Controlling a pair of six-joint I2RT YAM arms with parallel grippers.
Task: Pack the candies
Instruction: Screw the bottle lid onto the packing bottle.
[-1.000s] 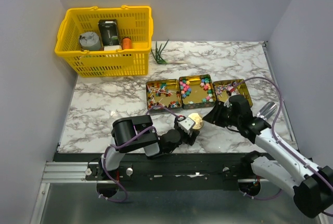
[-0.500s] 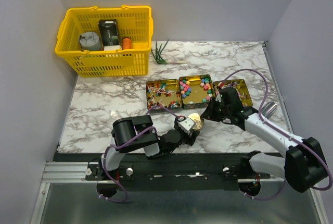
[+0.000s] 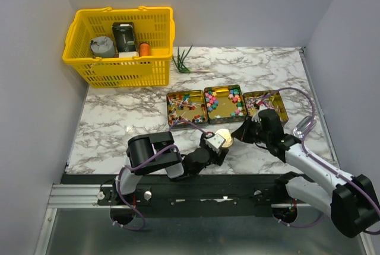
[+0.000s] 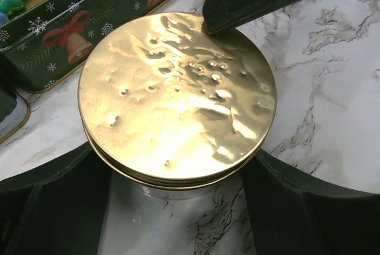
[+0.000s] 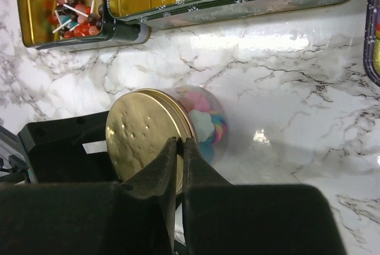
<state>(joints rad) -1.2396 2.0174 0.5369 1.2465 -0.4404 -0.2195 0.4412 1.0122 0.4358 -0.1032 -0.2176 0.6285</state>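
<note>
The jar [image 5: 209, 118] of candies [image 5: 200, 126], lid [image 4: 178, 95] up, stands clasped in the left gripper [image 3: 219, 142]; the almost clenched right gripper [image 5: 181, 141] touches the lid's right rim.

Three tins [image 3: 277, 107], one jar [image 5: 205, 118], one basket [image 3: 127, 71]

Table [image 3: 119, 124], far left corner: basket [image 3: 127, 72] with small items inside; sprig [image 3: 184, 59] just right of it. Mid-table, side by side in a row: left tin [image 3: 168, 110], middle tin [image 3: 206, 104], right tin [image 3: 284, 108], with candies [image 3: 228, 102] in each. In front of the middle tin: jar [image 3: 222, 138] with its lid [image 4: 178, 95] on and candies inside.
</note>
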